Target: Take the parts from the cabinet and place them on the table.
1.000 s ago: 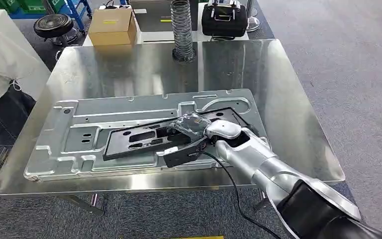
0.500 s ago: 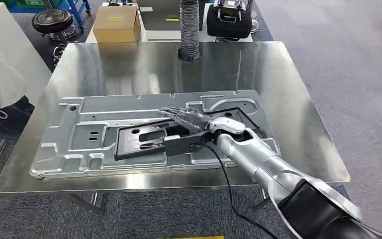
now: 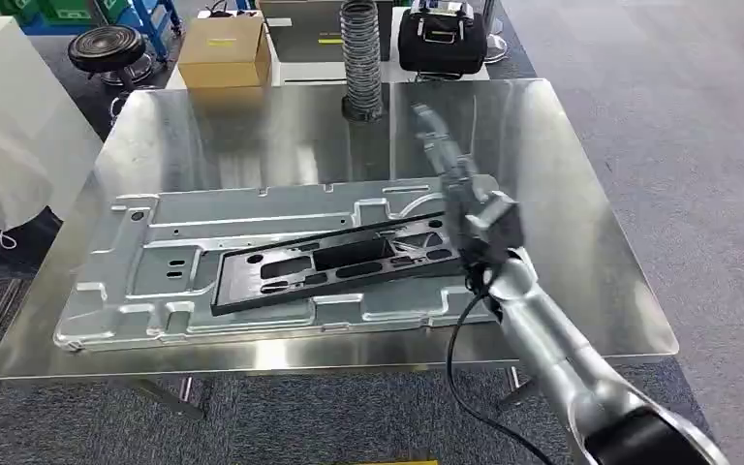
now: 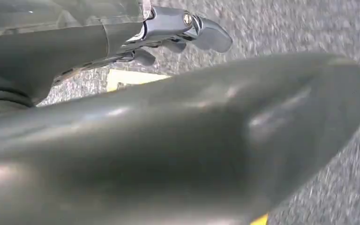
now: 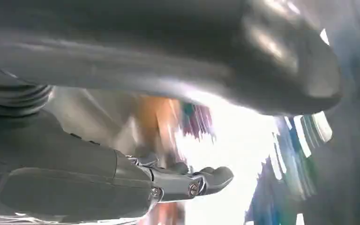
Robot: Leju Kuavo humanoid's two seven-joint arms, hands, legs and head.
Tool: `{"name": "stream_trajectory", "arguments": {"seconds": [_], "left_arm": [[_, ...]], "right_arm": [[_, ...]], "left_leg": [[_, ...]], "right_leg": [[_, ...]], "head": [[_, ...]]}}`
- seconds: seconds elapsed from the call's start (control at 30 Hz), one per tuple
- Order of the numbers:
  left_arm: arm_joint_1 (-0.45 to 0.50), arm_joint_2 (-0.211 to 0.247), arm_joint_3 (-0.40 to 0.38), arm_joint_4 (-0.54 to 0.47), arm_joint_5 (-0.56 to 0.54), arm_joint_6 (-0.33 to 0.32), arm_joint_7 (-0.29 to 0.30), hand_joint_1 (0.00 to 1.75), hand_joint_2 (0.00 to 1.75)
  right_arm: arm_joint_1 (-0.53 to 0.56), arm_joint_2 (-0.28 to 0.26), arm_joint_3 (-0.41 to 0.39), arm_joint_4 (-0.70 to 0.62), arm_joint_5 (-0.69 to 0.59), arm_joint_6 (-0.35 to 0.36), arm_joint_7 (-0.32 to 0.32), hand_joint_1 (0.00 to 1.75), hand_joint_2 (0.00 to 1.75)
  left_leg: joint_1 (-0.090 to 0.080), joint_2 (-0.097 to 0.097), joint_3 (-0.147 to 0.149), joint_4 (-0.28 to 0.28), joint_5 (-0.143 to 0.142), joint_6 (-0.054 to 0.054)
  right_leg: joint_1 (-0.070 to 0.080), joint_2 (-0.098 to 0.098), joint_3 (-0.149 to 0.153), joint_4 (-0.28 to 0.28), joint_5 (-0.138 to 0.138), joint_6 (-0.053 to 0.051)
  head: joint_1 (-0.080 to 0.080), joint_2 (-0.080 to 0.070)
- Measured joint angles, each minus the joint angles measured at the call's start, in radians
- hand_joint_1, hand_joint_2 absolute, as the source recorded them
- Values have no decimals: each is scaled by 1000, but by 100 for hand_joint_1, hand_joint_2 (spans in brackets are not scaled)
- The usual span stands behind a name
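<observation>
Black part (image 3: 339,263): a long, flat, dark frame with rectangular cut-outs, matte, lying tilted across the silver panel; nothing grips it.
Silver panel (image 3: 252,262): a broad stamped metal sheet with raised ribs, slots and small holes, lying flat on the table and bearing the black part.
Table (image 3: 562,184): a polished steel top with rounded corners and a mirror-like sheen; the panel covers its near middle.
Right hand (image 3: 450,165): raised above the table beyond the far right end of the black part, blurred, fingers stretched out and apart, holding nothing.
Right hand, wrist view (image 5: 187,180): dark fingers extended with nothing between them; the background is a smear of colour.
Left hand (image 4: 178,33): shown in its wrist view over grey carpet, fingers lightly bent with nothing in them.
Cable (image 3: 455,339): a thin black lead running along the right forearm and down past the table's near edge.
Hose (image 3: 360,53): a grey ribbed tube standing upright at the table's far edge.
Cardboard box (image 3: 223,48): a closed brown box with a yellow label, behind the far left of the table.
Black case (image 3: 441,41): a dark bag with a handle, behind the table to the right of the hose.
Stool (image 3: 105,48): a round black seat on the floor, left of the box.
Person (image 3: 10,136): a white garment at the left edge.
</observation>
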Motion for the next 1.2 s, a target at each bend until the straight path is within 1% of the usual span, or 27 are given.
{"name": "stream_trajectory", "arguments": {"seconds": [0.07, 0.1, 0.13, 0.17, 0.23, 0.27, 0.37, 0.43, 0.47, 0.5, 0.57, 0.6, 0.63, 0.67, 0.73, 0.77, 0.8, 0.9, 0.93, 0.97, 1.0, 1.03, 1.07, 1.1, 1.13, 1.17, 1.2], "left_arm": [[12, -3, 29, 0, 0, 11, -10, 0, 0], [17, -6, 41, 0, 0, 16, -12, 0, 0], [21, -10, 50, 0, 0, 20, -13, 0, 0], [23, -12, 58, 0, 0, 21, -13, 0, 0], [23, -13, 69, 0, 0, 23, -13, 0, 0], [21, -13, 74, 0, 0, 26, -14, 0, 0], [18, -13, 80, 0, 0, 32, -17, 0, 0], [19, -14, 81, 0, 0, 32, -18, 0, 0], [17, -14, 81, 0, 0, 32, -18, 0, 0], [14, -13, 81, 0, 0, 32, -18, 0, 0], [11, -13, 80, 0, 0, 32, -18, 0, 0], [10, -13, 79, 0, 0, 31, -18, 0, 0], [9, -13, 77, 0, 0, 31, -18, 0, 0], [9, -13, 75, 0, 0, 31, -18, 0, 0], [6, -13, 72, 0, 0, 28, -17, 0, 0], [4, -13, 70, 0, 0, 28, -17, 0, 0], [4, -13, 68, 0, 0, 27, -17, 0, 0], [2, -12, 63, 0, 0, 23, -16, 0, 0], [3, -12, 61, 0, 0, 22, -16, 0, 0], [3, -12, 58, 0, 0, 22, -14, 0, 0], [3, -12, 56, 0, 0, 22, -12, 0, 0], [2, -12, 56, 0, 0, 22, -12, 0, 0], [1, -11, 55, 0, 0, 22, -12, 0, 0], [0, -12, 54, 0, 0, 21, -12, 0, 0], [0, -12, 54, 0, 0, 20, -12, 0, 0], [0, -12, 53, 0, 0, 19, -11, 0, 0], [0, -12, 52, 0, 0, 19, -11, 0, 0]], "right_arm": [[149, -13, -95, -140, -31, -78, -11, 0, 0], [221, -13, -144, -208, -59, -97, -21, 0, 0], [290, -13, -194, -266, -83, -100, -28, 0, 0], [339, -13, -233, -310, -93, -99, -33, 0, 0], [396, -14, -296, -383, -99, -96, -35, 0, 0], [415, -14, -322, -413, -99, -111, -36, 0, 0], [520, -6, -402, -515, -93, -148, -36, 0, 0], [592, 12, -452, -580, -101, -123, -37, 0, 0], [623, 20, -478, -609, -99, -113, -37, 0, 0], [649, 29, -501, -632, -90, -107, -37, 0, 0], [692, 50, -537, -671, -69, -98, -37, 0, 0], [707, 59, -549, -683, -62, -91, -37, 0, 0], [720, 67, -560, -696, -58, -85, -37, 0, 0], [728, 74, -569, -705, -54, -82, -36, 0, 0], [733, 84, -580, -720, -49, -79, -36, 0, 0], [733, 88, -585, -728, -46, -79, -36, 0, 0], [736, 92, -590, -732, -42, -79, -35, 0, 0], [742, 100, -602, -737, -29, -78, -35, 0, 0], [746, 105, -604, -738, -19, -78, -35, 0, 0], [748, 110, -604, -738, -13, -78, -35, 0, 0], [751, 113, -605, -739, -6, -78, -35, 0, 0], [757, 114, -606, -739, 0, -78, -35, 0, 0], [762, 114, -606, -739, 5, -78, -35, 0, 0], [764, 115, -606, -738, 8, -78, -35, 0, 0], [767, 115, -607, -736, 11, -76, -35, 0, 0], [771, 115, -608, -734, 13, -73, -35, 0, 0], [774, 115, -609, -733, 14, -70, -35, 0, 0]], "left_leg": [[2, 0, -70, 156, -71, -7], [4, 0, -90, 199, -80, -9], [5, 0, -85, 190, -63, -10], [6, 0, -57, 132, -26, -10], [7, 0, 35, -46, 58, -4], [6, -1, 59, -92, 47, 1], [-3, -4, 61, -97, 51, 16], [5, -4, 62, -112, 64, 35], [3, -2, 59, -114, 70, 42], [3, -1, 52, -113, 73, 45], [0, 2, 39, -113, 81, 48], [-1, 3, 31, -111, 86, 48], [-1, 4, 24, -109, 91, 46], [-2, 5, 16, -107, 96, 44], [-2, 4, 0, -101, 106, 39], [-2, 4, -4, -97, 112, 34], [-4, 3, -4, -102, 119, 26], [-2, 3, -2, -109, 139, 8], [-5, 2, -6, -110, 145, 0], [-1, 3, -17, -91, 106, -3], [0, 3, -31, -46, 44, -5], [0, 2, -49, 27, -22, -9], [0, 2, -65, 102, -71, -13], [0, 3, -75, 159, -94, -15], [0, 2, -70, 198, -90, -16], [0, 3, -44, 187, -60, -15], [0, 3, -7, 146, -28, -13]], "right_leg": [[1, -3, 1, 1, -3, -2], [0, -3, 1, 2, -5, -1], [0, -3, 1, 3, -7, 0], [-2, -1, 1, 6, -9, 3], [-4, 6, 1, 16, -16, 10], [-2, 9, -1, 21, -19, 15], [-1, 10, -2, 23, -14, 32], [-4, 11, -4, 26, -21, 43], [-6, 12, -11, 54, -56, 45], [-7, 13, -36, 116, -107, 47], [-9, 13, -96, 282, -198, 54], [-11, 13, -110, 331, -214, 56], [-13, 13, -99, 331, -205, 57], [-14, 12, -66, 285, -179, 56], [-14, 12, 52, 102, -114, 49], [-12, 12, 112, 8, -119, 42], [-4, 12, 110, 14, -105, 42], [0, 14, 96, 11, -94, 24], [-11, 12, 89, -2, -76, 14], [-10, 9, 79, -3, -63, 8], [-10, 9, 66, -3, -54, -2], [-8, 8, 52, -3, -43, -2], [-7, 7, 38, -2, -33, -4], [-5, 7, 25, -1, -24, -4], [-4, 7, 8, 3, -13, -3], [-3, 7, -7, 6, -4, -2], [-3, 7, -20, 11, 2, 0]], "head": [[2, 0], [-1, 0], [0, 0], [0, 0], [0, 0], [0, 0], [0, 0], [0, 0], [2, 0], [5, 0], [5, 0], [5, 0], [5, 0], [5, 0], [5, 0], [5, 0], [2, 0], [5, 0], [6, 0], [4, 0], [2, 0], [1, 0], [2, 0], [1, 0], [1, 0], [1, 0], [1, 0]]}}
